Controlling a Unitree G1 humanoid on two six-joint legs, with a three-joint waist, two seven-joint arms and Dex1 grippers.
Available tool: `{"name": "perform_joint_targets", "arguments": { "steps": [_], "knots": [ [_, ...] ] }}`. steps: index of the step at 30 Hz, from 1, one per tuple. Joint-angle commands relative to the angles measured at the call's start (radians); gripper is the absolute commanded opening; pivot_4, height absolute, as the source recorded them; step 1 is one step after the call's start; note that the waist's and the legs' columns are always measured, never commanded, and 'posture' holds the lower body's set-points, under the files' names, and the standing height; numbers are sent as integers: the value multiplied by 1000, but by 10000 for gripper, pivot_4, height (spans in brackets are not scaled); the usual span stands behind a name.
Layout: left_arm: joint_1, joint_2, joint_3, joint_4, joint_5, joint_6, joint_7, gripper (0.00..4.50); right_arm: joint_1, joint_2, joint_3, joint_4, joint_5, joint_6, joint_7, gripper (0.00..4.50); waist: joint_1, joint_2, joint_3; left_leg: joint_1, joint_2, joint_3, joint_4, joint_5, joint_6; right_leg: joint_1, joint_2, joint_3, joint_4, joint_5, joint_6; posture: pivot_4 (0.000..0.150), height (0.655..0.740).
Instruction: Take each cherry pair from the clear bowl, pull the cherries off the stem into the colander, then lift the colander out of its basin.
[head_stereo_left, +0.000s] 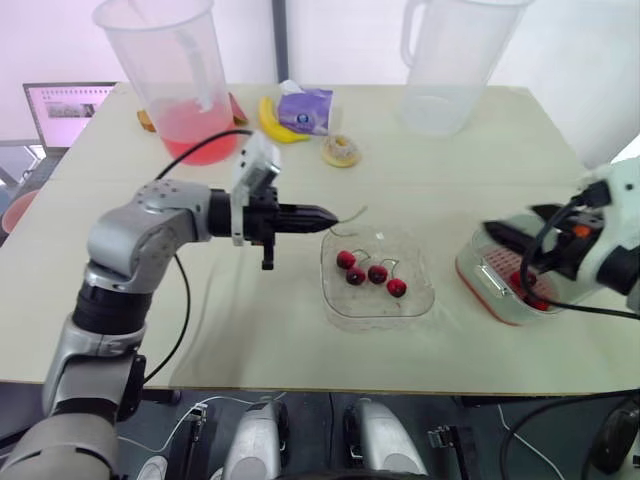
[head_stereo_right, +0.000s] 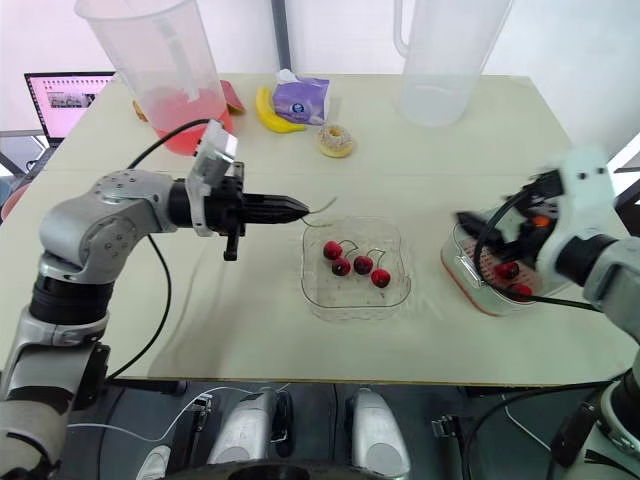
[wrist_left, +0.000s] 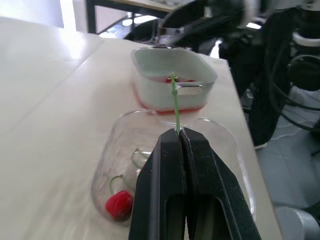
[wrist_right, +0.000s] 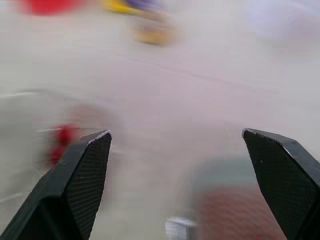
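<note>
My left gripper (head_stereo_left: 335, 215) is shut on a bare green stem (head_stereo_left: 352, 213), held level just above the far left rim of the clear bowl (head_stereo_left: 425, 300). In the left wrist view the stem (wrist_left: 175, 105) sticks out past the closed fingertips. Two cherry pairs (head_stereo_left: 372, 273) lie in the bowl. To the right stands the white colander (head_stereo_left: 490, 275) in its red basin, with red cherries (head_stereo_right: 512, 280) inside. My right gripper (head_stereo_left: 515, 232) hovers open over the colander, blurred by motion, with nothing between its fingers (wrist_right: 82, 170).
At the back of the table stand a pitcher with red liquid (head_stereo_left: 180, 80) and an empty clear pitcher (head_stereo_left: 450, 60). A banana (head_stereo_left: 275, 125), a purple packet (head_stereo_left: 305, 108) and a doughnut (head_stereo_left: 341, 152) lie between them. A laptop (head_stereo_left: 65, 110) sits far left.
</note>
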Motion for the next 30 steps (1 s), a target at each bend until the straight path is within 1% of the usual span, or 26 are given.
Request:
{"name": "perform_joint_targets", "arguments": {
  "steps": [1,5,8,11,13,17,20,22,25,30],
  "knots": [
    [22,25,64,-13,-5,13,44,0,39,-38,77,-57,70,-144,102,44293,1,0,0,0,0,0,0,0,0,0,-1,0,0,0,0,1500,7400],
    [76,46,119,-47,-28,61,108,0,62,-83,242,-53,27,-298,165,44293,2,-1,0,0,-1,0,1,-1,1,1,-2,0,0,0,0,1500,7400],
    [167,57,181,-107,-55,116,175,0,70,-119,357,-29,-32,-405,206,44293,-1,-1,0,0,-1,0,1,-1,1,1,-2,0,0,0,0,1500,7400],
    [259,56,273,-141,-97,173,251,0,65,-144,432,5,-78,-474,218,44293,-2,-1,1,0,0,0,1,0,1,1,-2,-1,0,0,0,1500,7400],
    [330,75,309,-154,-93,176,274,0,53,-157,462,23,-87,-499,227,44293,-1,-1,0,1,0,0,1,0,1,1,-2,-1,0,0,0,1500,7400],
    [418,71,378,-146,-114,186,313,0,20,-187,518,59,-100,-508,231,44293,1,-1,0,1,0,0,1,0,1,1,-3,-1,0,0,0,1500,7400],
    [475,93,355,-127,-61,148,325,0,-29,-194,565,91,-113,-503,216,44293,3,-1,0,1,0,0,1,0,1,1,-4,-1,0,0,0,1500,7400],
    [485,72,356,-79,-34,141,371,0,-56,-195,585,105,-106,-486,207,44293,3,-1,0,1,0,0,1,0,1,1,-4,-1,0,0,0,1500,7400],
    [510,65,342,-35,1,115,390,0,-81,-193,602,114,-100,-470,192,44293,2,-1,0,1,0,0,0,-1,1,1,-4,-1,0,0,0,1500,7400],
    [515,56,344,16,16,118,412,0,-97,-186,611,109,-88,-454,175,44293,3,-1,0,1,0,0,0,-1,1,1,-5,-1,0,0,0,1500,7400]
  ]
}}
